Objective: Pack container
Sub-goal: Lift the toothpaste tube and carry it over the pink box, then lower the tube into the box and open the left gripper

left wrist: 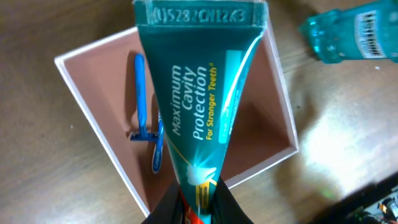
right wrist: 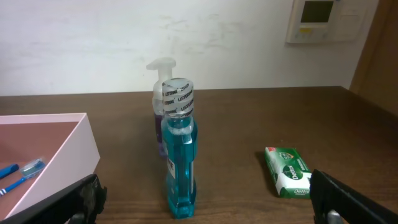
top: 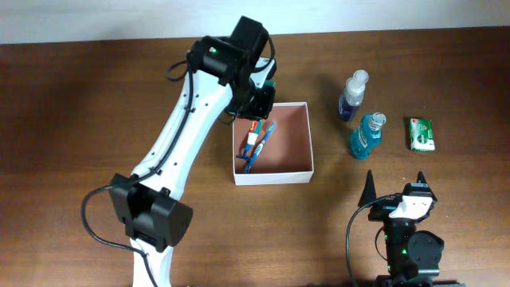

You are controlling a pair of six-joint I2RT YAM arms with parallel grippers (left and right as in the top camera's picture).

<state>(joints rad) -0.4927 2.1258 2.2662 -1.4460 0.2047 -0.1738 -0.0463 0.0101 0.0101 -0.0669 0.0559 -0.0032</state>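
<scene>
Jaws of the left gripper (left wrist: 198,202) pinch the cap end of a toothpaste tube (left wrist: 199,93), crimped tail trailing, over the container (top: 272,175) at mid-bench. I'd lower it flat beside the razor (left wrist: 140,93) and toothbrush (left wrist: 157,149), clear of the walls, then release. Being square, the container has no long axis; it opens upward. Near right, the right gripper (top: 396,185) gapes wide, empty.

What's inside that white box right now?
A blue razor and a blue toothbrush lie on the floor of the box. The toothpaste tube in the left tool covers part of the toothbrush and floor; anything beneath is hidden.
</scene>
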